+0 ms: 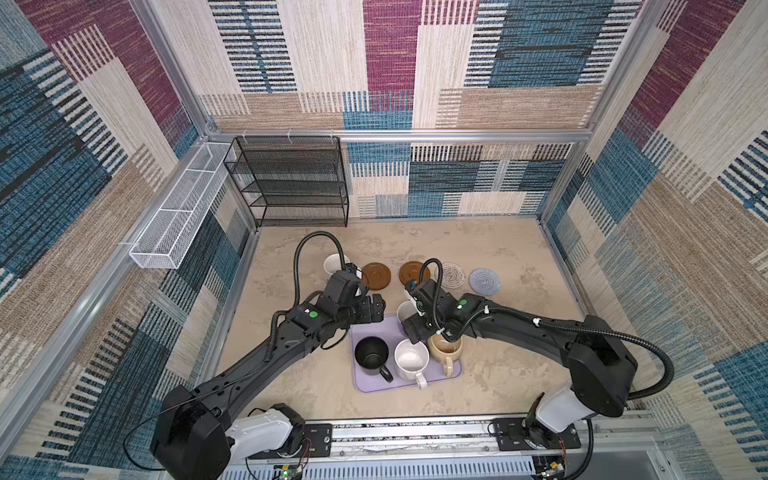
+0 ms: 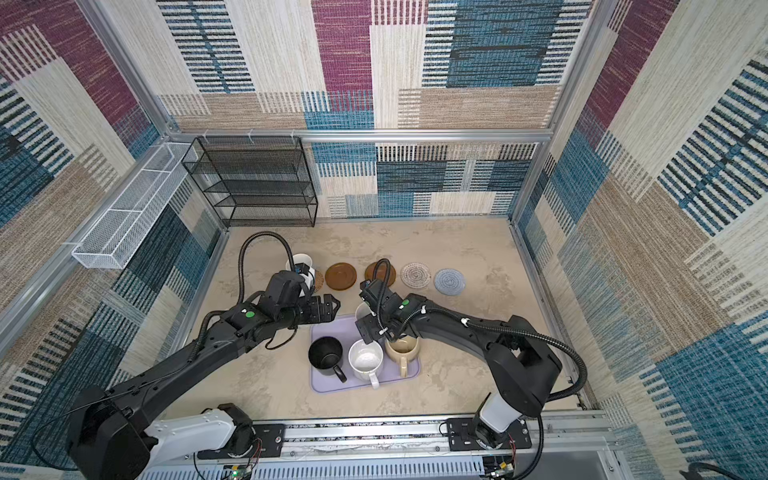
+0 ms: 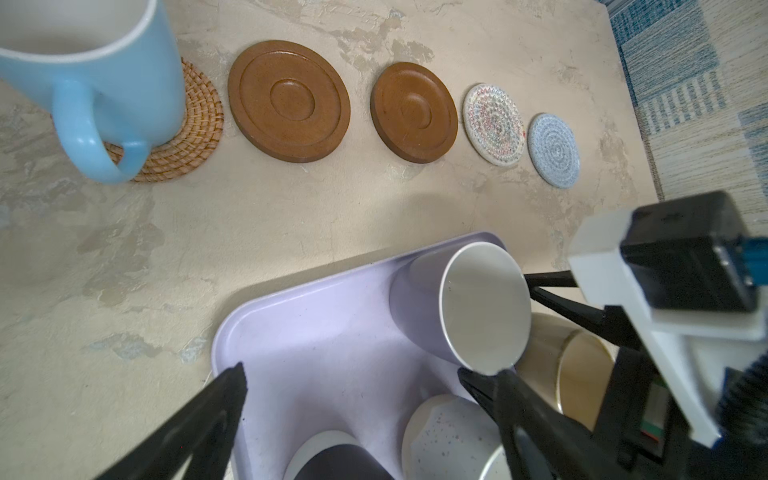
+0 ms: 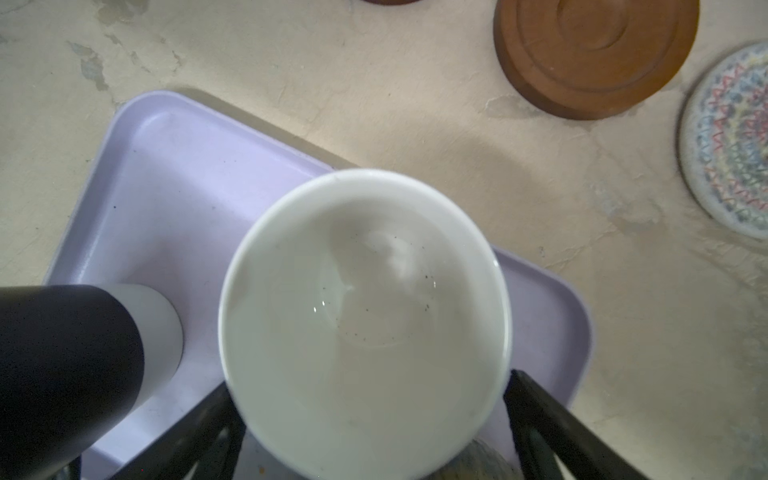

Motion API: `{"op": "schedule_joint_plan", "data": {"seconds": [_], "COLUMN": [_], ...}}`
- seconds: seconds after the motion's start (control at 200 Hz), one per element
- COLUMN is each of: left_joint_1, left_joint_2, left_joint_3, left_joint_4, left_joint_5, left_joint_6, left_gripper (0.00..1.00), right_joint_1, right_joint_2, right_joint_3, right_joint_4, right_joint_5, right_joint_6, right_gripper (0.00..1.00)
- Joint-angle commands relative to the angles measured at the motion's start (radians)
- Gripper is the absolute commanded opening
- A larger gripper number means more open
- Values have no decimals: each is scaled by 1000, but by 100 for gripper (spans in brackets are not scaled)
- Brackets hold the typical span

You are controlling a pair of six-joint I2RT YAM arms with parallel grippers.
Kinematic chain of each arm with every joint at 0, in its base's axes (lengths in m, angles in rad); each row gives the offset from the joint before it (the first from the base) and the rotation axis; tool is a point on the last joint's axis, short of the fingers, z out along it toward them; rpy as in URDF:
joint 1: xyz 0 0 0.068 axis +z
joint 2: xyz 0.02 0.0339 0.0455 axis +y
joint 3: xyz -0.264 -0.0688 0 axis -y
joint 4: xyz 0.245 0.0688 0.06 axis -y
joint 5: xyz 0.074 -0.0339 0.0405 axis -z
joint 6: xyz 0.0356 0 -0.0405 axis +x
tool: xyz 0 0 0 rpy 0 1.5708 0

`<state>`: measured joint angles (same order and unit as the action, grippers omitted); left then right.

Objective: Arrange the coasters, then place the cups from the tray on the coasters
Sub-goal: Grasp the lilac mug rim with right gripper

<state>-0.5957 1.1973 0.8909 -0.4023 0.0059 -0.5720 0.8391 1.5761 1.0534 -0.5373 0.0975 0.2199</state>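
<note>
We judge the second cup is not yet in hand: the right gripper (image 4: pixel 370 388) straddles the lavender white-lined mug (image 3: pixel 419 303), jaws wide, on the flat lavender plastic tray (image 3: pixel 311 316). The left gripper (image 2: pixel 331 308) hangs wide, empty. Next we close, lift and carry to the large round brown coaster (image 3: pixel 289 99).

The left arm (image 1: pixel 249 365) and right arm (image 1: pixel 519 332) were matte black and blocky at the joints. Each had a white shell (image 1: pixel 257 432) near its base plate (image 1: pixel 316 431), a black slab fixed with screws. A round green sticker (image 1: pixel 312 314) marked each wrist. Ribbed black conduit (image 1: pixel 297 266) looped off both, and white ties (image 1: pixel 537 321) banded the right arm's cable. The left gripper (image 3: pixel 349 370) had slim black fingers.
</note>
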Motion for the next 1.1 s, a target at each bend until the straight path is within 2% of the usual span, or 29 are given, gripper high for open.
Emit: {"op": "schedule_joint_plan", "data": {"seconds": [0.0, 0.185, 0.541, 0.616, 0.736, 0.881, 1.097], "left_joint_1": [2, 2, 1, 2, 1, 0, 1], "left_joint_2": [-2, -7, -24, -27, -26, -21, -23], "left_joint_3": [-2, -6, -12, -13, -15, -12, -15], "left_joint_4": [23, 23, 23, 23, 27, 37, 39], "left_joint_5": [-9, -9, -9, -9, -11, -5, -4], "left_joint_6": [9, 10, 8, 8, 8, 4, 5], "left_gripper": [96, 96, 96, 96, 96, 96, 95], "right_joint_1": [0, 0, -2, -2, -2, -2, -2], "right_joint_2": [-13, -29, -10, -11, -8, 4, -1], "right_joint_3": [-9, -24, -12, -14, -12, -10, -8], "right_joint_4": [-34, -31, 8, 10, 9, 9, 5], "right_joint_5": [26, 42, 21, 26, 8, 9, 20], "right_joint_6": [2, 11, 4, 5, 3, 3, 8], "right_gripper": [94, 79, 60, 59, 49, 47, 37]}}
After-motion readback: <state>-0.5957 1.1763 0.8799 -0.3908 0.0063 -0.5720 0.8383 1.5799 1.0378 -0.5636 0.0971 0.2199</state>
